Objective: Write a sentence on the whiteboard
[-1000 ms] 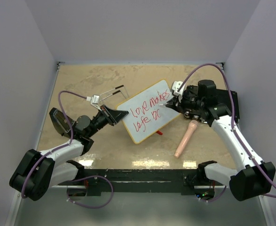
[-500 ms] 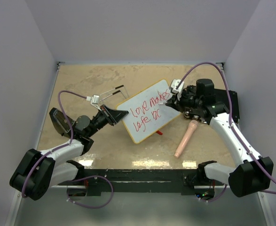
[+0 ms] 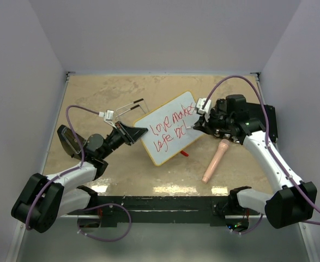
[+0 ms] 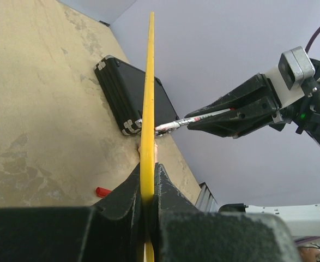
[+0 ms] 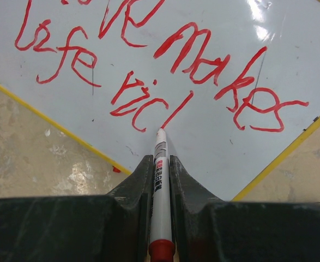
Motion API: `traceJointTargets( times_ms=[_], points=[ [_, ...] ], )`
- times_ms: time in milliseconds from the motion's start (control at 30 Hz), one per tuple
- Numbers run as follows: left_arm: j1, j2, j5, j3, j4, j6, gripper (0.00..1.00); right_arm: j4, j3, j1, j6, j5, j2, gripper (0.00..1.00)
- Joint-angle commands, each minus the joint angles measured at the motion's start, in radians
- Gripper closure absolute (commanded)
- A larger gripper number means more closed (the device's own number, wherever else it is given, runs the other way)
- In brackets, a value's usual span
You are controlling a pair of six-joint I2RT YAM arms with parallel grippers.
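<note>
Marker (image 5: 160,164) tip on whiteboard (image 3: 163,154) face

board (image 3: 165,155) white, yellow rim. sentence (image 3: 169,131) red. marker (image 5: 160,174) white barrel, red tail, small red print. table (image 3: 94,103) beige, mottled stone pattern. case (image 4: 138,90) black, silver corners. tool (image 3: 215,159) pale pink. cables (image 3: 75,112) purple. cap (image 3: 185,154) red.

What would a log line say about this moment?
left gripper: shut on whiteboard rim | right gripper: shut on marker | marker tip: on board, end of final stroke | sentence: last word incomplete
</note>
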Motion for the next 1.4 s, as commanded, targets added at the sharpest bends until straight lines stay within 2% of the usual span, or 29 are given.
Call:
traceJointTargets(
  times_ms=[0, 333, 733, 933, 1367],
  points=[
    [0.010, -0.043, 0.001, 0.009, 0.157, -0.024, 1.00, -0.074, -0.016, 0.006, -0.067, -0.009, -0.005, 1.00],
    [0.009, -0.031, 0.012, 0.010, 0.174, -0.037, 1.00, 0.029, 0.037, 0.005, 0.020, -0.021, 0.004, 1.00],
    [0.010, -0.021, 0.021, 0.005, 0.187, -0.040, 1.00, 0.135, 0.025, 0.006, 0.108, 0.050, 0.005, 1.00],
    [0.009, -0.032, 0.019, 0.001, 0.183, -0.037, 1.00, 0.129, 0.014, 0.005, 0.106, 0.059, -0.001, 1.00],
    [0.019, -0.041, 0.019, -0.001, 0.171, -0.031, 1.00, -0.048, 0.002, 0.005, -0.021, 0.044, -0.016, 1.00]
  ],
)
